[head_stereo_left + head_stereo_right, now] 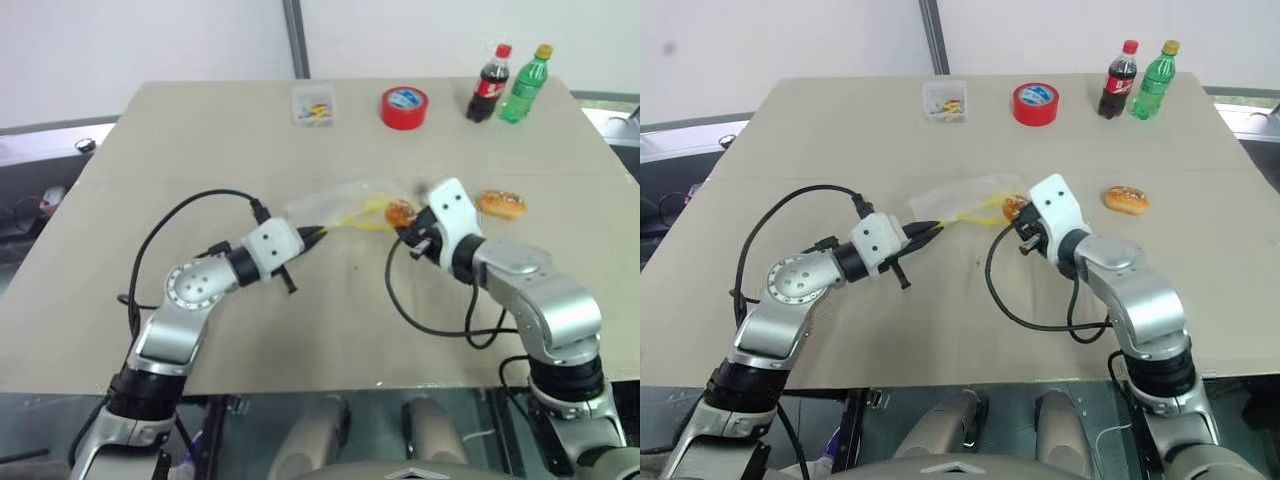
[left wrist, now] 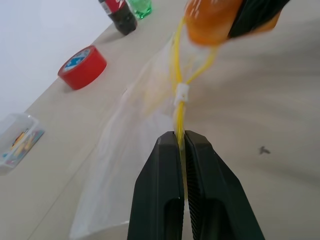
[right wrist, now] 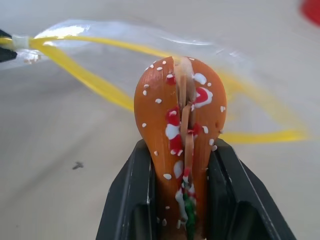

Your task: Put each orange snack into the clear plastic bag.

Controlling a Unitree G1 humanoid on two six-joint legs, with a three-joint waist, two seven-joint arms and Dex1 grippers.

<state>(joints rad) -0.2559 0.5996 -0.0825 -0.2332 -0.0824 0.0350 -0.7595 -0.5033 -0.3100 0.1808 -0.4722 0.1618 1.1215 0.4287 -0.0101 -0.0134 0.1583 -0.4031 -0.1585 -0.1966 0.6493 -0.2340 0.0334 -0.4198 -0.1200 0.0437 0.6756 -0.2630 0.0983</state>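
Orange snack (image 3: 181, 145) is sitting pinched in the right gripper (image 1: 412, 232) at the clear plastic bag (image 1: 965, 203) mouth; left gripper (image 2: 180, 145) is pinching the yellow seal strip (image 2: 176, 65). Second snack (image 1: 501, 204) is waiting just beside. Next: push inside, release.

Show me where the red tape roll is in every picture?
Left eye view: red tape roll at the table's far edge, beside the cola bottle.
Right eye view: same spot.
Left wrist view: upper left, near the cola bottle.
Right wrist view: a red blur in the top right corner, probably it.
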